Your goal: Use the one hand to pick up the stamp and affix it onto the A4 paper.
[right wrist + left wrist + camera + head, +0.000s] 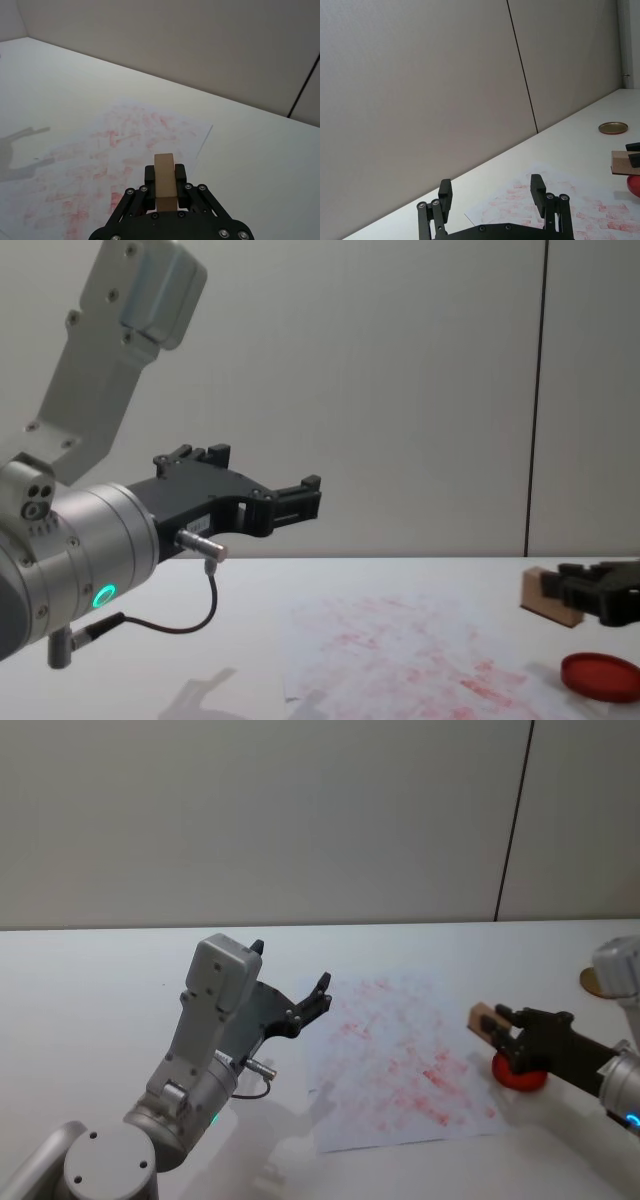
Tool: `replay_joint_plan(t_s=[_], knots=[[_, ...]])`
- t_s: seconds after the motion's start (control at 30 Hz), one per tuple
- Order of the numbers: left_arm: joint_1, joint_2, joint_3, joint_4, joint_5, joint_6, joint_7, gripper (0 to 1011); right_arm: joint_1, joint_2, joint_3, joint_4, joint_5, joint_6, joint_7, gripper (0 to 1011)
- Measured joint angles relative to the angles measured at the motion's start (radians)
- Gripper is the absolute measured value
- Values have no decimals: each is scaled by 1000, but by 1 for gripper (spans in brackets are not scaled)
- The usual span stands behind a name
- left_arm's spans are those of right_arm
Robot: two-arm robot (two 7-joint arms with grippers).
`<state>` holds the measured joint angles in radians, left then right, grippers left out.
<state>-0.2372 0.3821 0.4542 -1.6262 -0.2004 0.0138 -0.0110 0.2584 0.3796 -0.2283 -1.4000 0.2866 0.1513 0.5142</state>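
Stamp, a small light-tan wooden block [165, 182], light and rigid, is sitting clamped by its flat sides in the right gripper [505, 1028], above the red ink pad [598, 676], beside the red-smeared white A4 paper [400, 1060]; left gripper [290, 982] is hanging released.

stamp [165, 181]: we see pale matt wood
A4 paper [400, 1060]: thin white sheet, red-smeared
ink pad [598, 676]: glossy red
desk [90, 1010]: smooth matt white
left end effector [492, 192]: matt black

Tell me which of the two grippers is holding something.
The right gripper, over the red ink pad by the paper's right edge, is shut on the tan wooden stamp. The left gripper hangs open and empty, raised above the table.
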Motion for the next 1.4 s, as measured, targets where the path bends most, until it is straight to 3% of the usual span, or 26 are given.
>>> replay_joint_plan(t_s=[0.4, 1.2, 1.33, 1.4], knots=[[0, 0, 0, 0, 0, 0, 0, 993, -4, 25, 19, 31, -9, 19, -10, 216], [0, 0, 0, 0, 0, 0, 0, 993, -24, 42, 23, 45, -2, 47, -17, 218], [0, 0, 0, 0, 0, 0, 0, 993, -24, 40, 20, 50, -1, 50, -19, 304], [0, 0, 0, 0, 0, 0, 0, 993, -23, 38, 18, 52, 0, 53, -22, 407]])
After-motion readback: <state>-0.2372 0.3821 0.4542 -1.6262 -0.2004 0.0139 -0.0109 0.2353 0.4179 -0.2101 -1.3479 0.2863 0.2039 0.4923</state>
